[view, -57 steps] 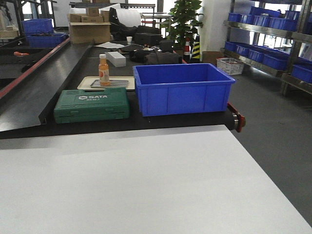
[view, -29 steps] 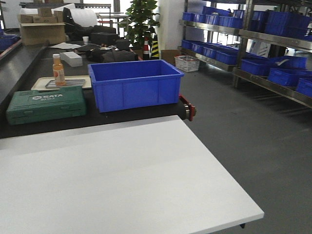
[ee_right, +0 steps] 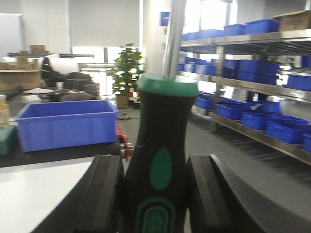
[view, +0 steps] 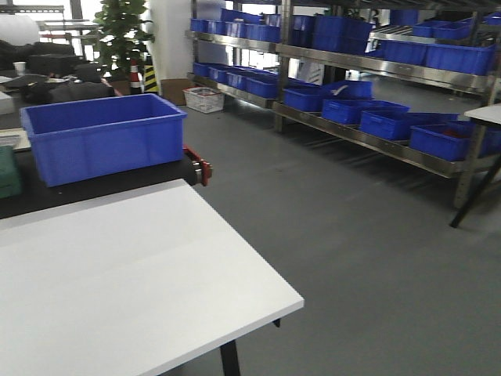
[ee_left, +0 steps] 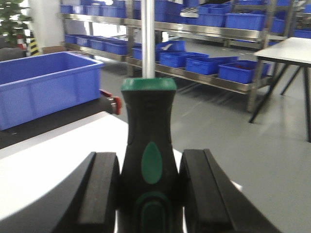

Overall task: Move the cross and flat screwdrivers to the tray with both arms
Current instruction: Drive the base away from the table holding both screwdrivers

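In the left wrist view my left gripper (ee_left: 148,187) is shut on a screwdriver (ee_left: 147,141) with a black handle, green accents and a steel shaft that runs up out of frame. In the right wrist view my right gripper (ee_right: 154,194) is shut on a like screwdriver (ee_right: 160,145), its shaft also pointing up. Both are held in the air near the white table's (view: 117,274) right edge. Their tips are out of view, so I cannot tell cross from flat. The tray is only partly in view. Neither arm shows in the front view.
A deep blue bin (view: 102,145) stands on the black bench behind the white table. Metal shelves (view: 368,78) with several blue bins line the right wall across grey floor (view: 352,251). A second table's leg (view: 473,192) stands at far right.
The front view has swung steadily to the right: the bottle has slid out at the left, the green case and cream tray nearly so, and the shelves and open floor have come in.
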{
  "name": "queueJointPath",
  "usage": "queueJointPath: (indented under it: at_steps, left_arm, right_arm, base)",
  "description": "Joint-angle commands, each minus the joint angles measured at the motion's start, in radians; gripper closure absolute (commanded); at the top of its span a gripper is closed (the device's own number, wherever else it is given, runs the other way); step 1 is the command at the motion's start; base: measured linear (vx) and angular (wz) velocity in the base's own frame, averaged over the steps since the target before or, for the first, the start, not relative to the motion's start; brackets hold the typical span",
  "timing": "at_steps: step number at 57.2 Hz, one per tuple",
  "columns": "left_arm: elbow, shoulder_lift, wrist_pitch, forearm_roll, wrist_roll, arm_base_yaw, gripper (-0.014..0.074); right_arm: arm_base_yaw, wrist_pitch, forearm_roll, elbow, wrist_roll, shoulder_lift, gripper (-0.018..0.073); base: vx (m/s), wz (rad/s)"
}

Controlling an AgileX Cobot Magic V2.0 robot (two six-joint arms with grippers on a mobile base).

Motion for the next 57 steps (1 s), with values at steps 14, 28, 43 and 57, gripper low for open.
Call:
queueJointPath:
  at_steps: [14, 28, 43, 57]
  left_arm:
    - [-0.031, -0.010, -0.096, -0.009, -0.003, -0.006, 0.0597]
    - [-0.031, -0.009, -0.095, -0.009, -0.003, -0.006, 0.0597]
    - [-0.031, -0.009, -0.095, -0.009, -0.003, -0.006, 0.0597]
    - [-0.031, -0.009, -0.097, -0.009, -0.003, -0.006, 0.0597]
  right_arm:
    - [-0.003, -0.020, 0.036, -0.033, -0.008, -0.002, 0.0568]
    - [-0.003, -0.020, 0.036, -0.033, -0.008, -0.002, 0.0568]
    - [-0.003, -0.020, 0.036, -0.033, -0.008, -0.002, 0.0568]
    - [-0.003, -0.015, 0.036, -0.033, -0.008, -0.005, 0.0568]
  base:
    - [-0.04, -0.59]
    - [0.07, -0.70]
    - [0.15, -0.64]
    - [0.21, -0.49]
